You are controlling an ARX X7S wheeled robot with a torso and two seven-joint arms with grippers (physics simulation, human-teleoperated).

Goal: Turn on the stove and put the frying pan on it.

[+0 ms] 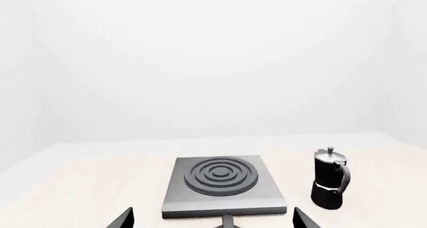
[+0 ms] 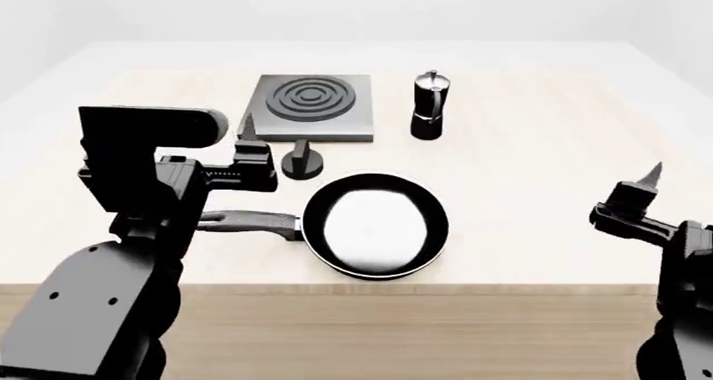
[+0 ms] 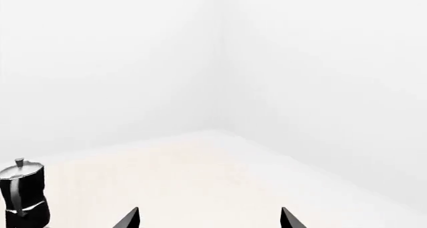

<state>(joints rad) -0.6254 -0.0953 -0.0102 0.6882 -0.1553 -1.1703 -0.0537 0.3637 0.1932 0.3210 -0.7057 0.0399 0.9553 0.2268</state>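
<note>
The stove [image 2: 312,103] is a grey square slab with burner rings at the table's far middle; it also shows in the left wrist view [image 1: 221,185]. Its black round knob [image 2: 302,166] sticks out on a short stem from the near edge. The frying pan [image 2: 376,225] lies flat on the table in front of the stove, with its handle [image 2: 250,221] pointing left. My left gripper [image 2: 265,144] [image 1: 212,215] is open and empty, just left of the knob and above the pan's handle. My right gripper [image 2: 637,186] [image 3: 208,218] is open and empty, far right of the pan.
A black-and-silver moka pot [image 2: 429,104] stands upright just right of the stove; it shows in the left wrist view [image 1: 330,180] and the right wrist view [image 3: 23,193]. The table's front edge [image 2: 368,288] runs just below the pan. White walls surround the table.
</note>
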